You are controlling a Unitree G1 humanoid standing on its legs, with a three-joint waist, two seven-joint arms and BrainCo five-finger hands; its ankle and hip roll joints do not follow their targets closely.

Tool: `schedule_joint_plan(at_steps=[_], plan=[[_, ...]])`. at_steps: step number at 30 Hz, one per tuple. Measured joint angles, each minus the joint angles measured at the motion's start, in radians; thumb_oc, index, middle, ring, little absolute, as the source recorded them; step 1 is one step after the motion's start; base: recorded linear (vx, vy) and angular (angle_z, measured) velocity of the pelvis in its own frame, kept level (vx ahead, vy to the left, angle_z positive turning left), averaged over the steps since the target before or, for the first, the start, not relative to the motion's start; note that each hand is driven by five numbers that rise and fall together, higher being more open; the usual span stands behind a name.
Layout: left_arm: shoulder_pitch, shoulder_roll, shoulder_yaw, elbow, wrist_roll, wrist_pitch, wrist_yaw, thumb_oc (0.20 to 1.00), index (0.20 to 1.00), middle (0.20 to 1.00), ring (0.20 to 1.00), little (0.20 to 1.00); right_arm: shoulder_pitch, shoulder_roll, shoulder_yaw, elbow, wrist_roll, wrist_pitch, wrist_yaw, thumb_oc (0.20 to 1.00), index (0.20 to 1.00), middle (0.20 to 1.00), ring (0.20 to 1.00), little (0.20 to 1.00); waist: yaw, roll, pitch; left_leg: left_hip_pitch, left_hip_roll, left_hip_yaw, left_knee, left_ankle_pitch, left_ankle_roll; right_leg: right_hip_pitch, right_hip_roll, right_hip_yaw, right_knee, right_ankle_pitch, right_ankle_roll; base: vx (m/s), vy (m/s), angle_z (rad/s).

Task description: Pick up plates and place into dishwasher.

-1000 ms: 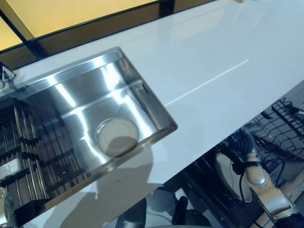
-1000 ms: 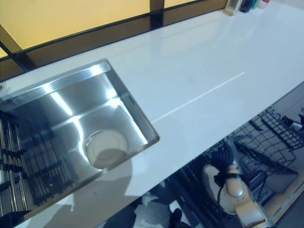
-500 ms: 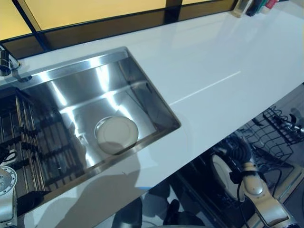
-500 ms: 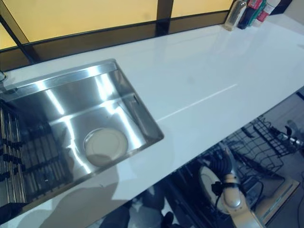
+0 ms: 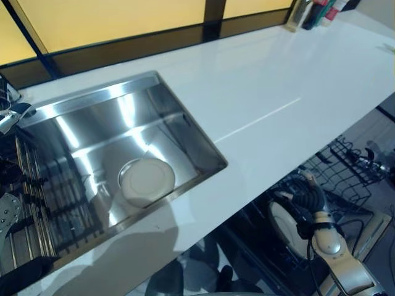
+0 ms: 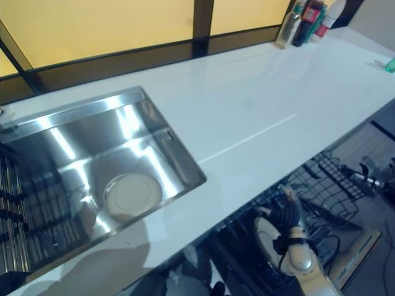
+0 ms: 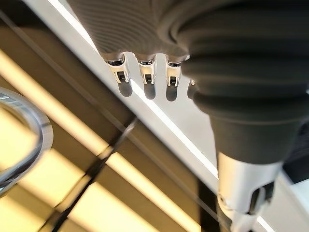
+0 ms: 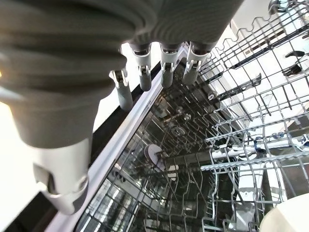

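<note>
**Plate in the rack, plate in the sink**

Across the upper part of the head views a white countertop (image 6: pixel 259 105) is seen, with a steel sink (image 5: pixel 92 117) set into it at the robot's left. Below the counter's front edge, at the right, the dishwasher's wire rack (image 6: pixel 327 185) is pulled out, presumably so that plates can be lowered into it from above.

One plate (image 5: pixel 147 179) is seen lying flat on the sink floor, well apart from both hands; it is judged to be the next one to be fetched. Another pale plate (image 6: pixel 266 236) is seen standing on edge in the rack, just beside the right hand (image 6: pixel 285 213), and upright storage between the tines is the likely reason for that pose.

In the right wrist view the right hand's fingers (image 8: pixel 167 72) are seen straight and spread over the rack, with nothing held (a pale plate rim shows at that view's corner). The left hand (image 7: pixel 145 38) is seen in its own wrist view with relaxed, empty fingers, raised near the window.

Some bottles (image 6: pixel 305 18) are lined up at the counter's far end.
</note>
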Motion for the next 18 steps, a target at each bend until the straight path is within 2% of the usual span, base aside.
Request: schedule_joint_plan(at_steps=[5,9,10,14,18], plan=[[-0.007,0.001,-0.026,0.000,0.067,0.021,0.078,1.000,1.000,1.000,1.000,1.000,0.008,-0.008,0.009,0.000,0.000,0.000,0.011,1.000,1.000,1.000,1.000,1.000,-0.028,0.050,-0.044,0.014,0.002,0.014,-0.006,-0.002,0.003,0.000,-0.001,0.015,0.002,0.000,0.000,0.03,0.058,-0.09],[-0.041,0.002,-0.060,0.007,0.077,0.043,0.082,1.000,1.000,1.000,1.000,1.000,0.017,-0.026,0.013,0.002,-0.001,0.000,0.024,1.000,1.000,1.000,1.000,1.000,-0.038,0.090,-0.074,0.027,0.003,0.027,-0.018,-0.002,0.006,-0.002,-0.004,0.028,0.009,-0.001,0.001,0.04,0.090,-0.10],[-0.043,0.002,-0.074,0.008,0.075,0.042,0.077,1.000,1.000,1.000,1.000,1.000,0.017,-0.027,0.013,0.002,-0.001,0.000,0.028,1.000,1.000,1.000,1.000,1.000,-0.051,0.099,-0.080,0.033,0.003,0.031,-0.023,-0.002,0.007,-0.001,-0.005,0.031,0.011,-0.002,0.001,0.04,0.082,-0.06],[-0.039,0.001,-0.117,0.016,0.028,0.044,0.006,1.000,1.000,1.000,1.000,1.000,0.019,-0.035,0.013,0.002,-0.022,0.000,0.058,1.000,1.000,1.000,1.000,1.000,-0.072,0.126,-0.094,0.052,0.003,0.050,-0.037,0.001,0.010,-0.002,-0.005,0.048,0.019,-0.004,0.002,0.04,0.064,-0.11],[-0.035,-0.006,-0.167,0.052,-0.118,0.049,-0.160,1.000,1.000,1.000,1.000,1.000,0.029,-0.071,0.009,0.002,-0.030,0.000,0.088,1.000,1.000,1.000,1.000,1.000,-0.090,0.142,-0.096,0.053,0.003,0.065,-0.037,0.002,0.009,-0.019,-0.006,0.062,0.043,-0.013,0.002,0.01,0.054,-0.10]])
